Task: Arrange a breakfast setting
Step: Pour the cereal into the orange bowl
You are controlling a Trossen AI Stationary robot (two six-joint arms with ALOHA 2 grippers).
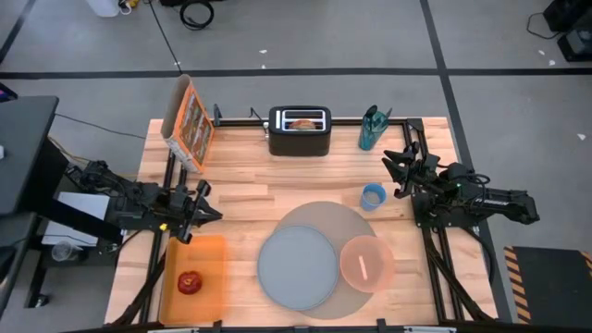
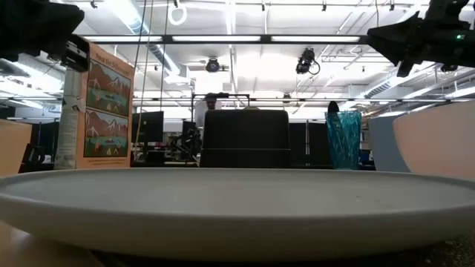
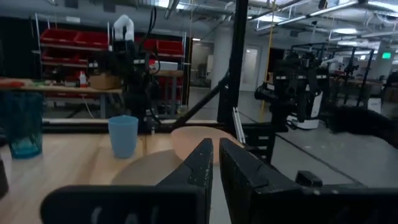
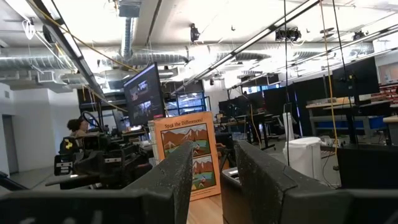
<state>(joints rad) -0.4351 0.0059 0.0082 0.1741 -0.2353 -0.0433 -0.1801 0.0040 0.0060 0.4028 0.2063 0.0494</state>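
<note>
The round grey mat [image 1: 344, 222] lies at the table's near middle. The grey-blue plate [image 1: 296, 266] lies on its left part and the translucent pink bowl [image 1: 367, 264] stands on its right edge. The small red apple [image 1: 190, 282] sits on the orange tray [image 1: 211, 254] at the near left. The bagel [image 1: 302, 122] sticks up from a slot of the black toaster [image 1: 299, 139] at the far middle. My left gripper [image 1: 211, 213] is shut and empty, raised at the table's left, above the tray's far end. My right gripper [image 1: 392, 166] is open and empty, raised at the right. Loose cereal does not plainly show; the dark spoon sticks up out of the teal glass.
A cereal box [image 1: 190, 120] stands at the far left. A teal glass [image 1: 373, 128] stands at the far right, and a small light-blue cup [image 1: 373, 196] stands near my right gripper, just beyond the mat. Bare wood lies between the toaster and the mat.
</note>
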